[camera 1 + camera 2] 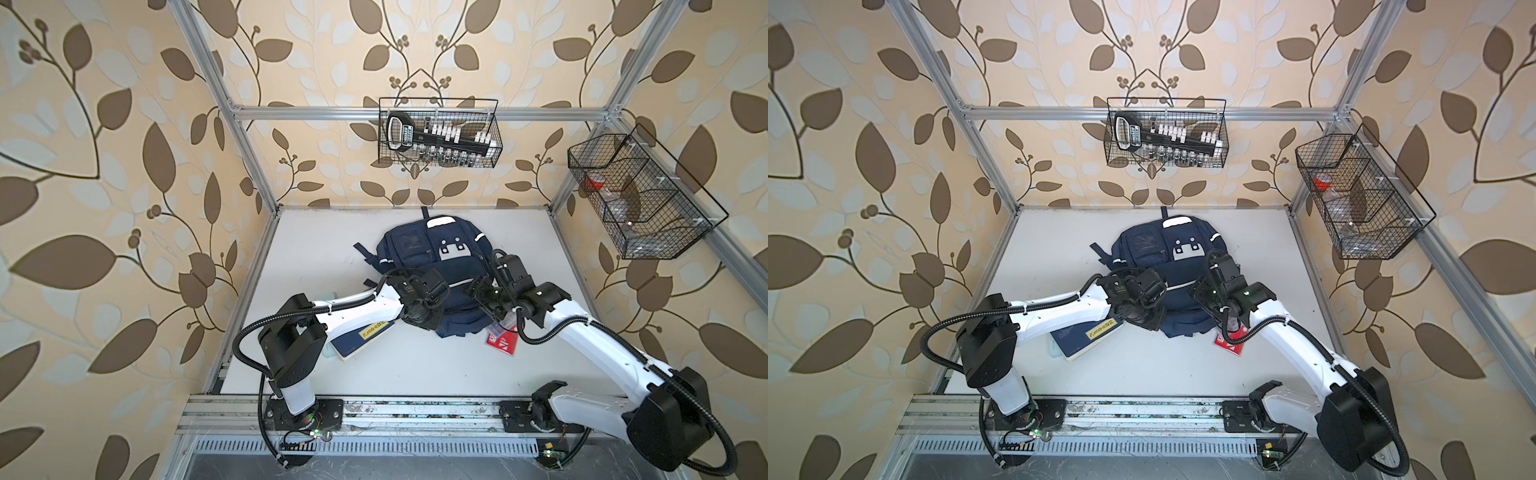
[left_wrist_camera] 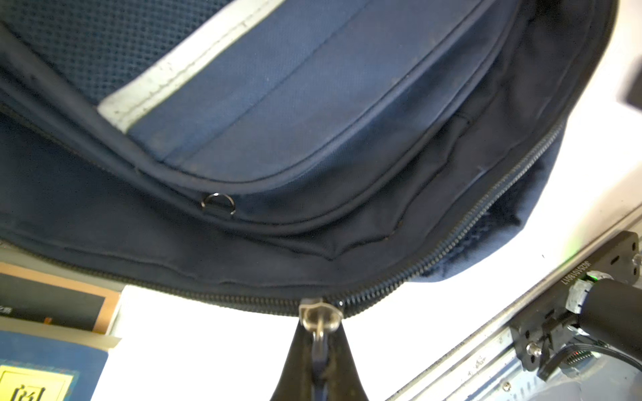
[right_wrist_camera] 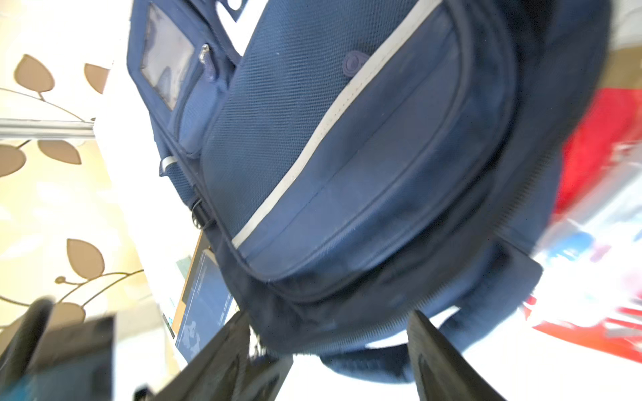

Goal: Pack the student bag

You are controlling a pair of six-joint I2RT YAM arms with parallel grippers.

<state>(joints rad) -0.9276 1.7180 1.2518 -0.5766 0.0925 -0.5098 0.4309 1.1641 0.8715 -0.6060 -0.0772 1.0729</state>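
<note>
White table (image 1: 415,365) holds bag (image 1: 415,266); left gripper (image 2: 319,342) pinches bag's zipper pull (image 2: 320,316); right gripper (image 3: 328,314) spread wide, straddling bag's edge.

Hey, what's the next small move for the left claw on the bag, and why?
Probably draw the zipper pull sideways along its teeth: the left claw is shut on it, and the books lie outside the student bag.

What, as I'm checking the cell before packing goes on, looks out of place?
Nothing looks spilled or damaged. The student bag lies flat. A navy book sits askew, partly under the left arm, and a red packet lies by the bag's other corner, both unpacked.
</note>
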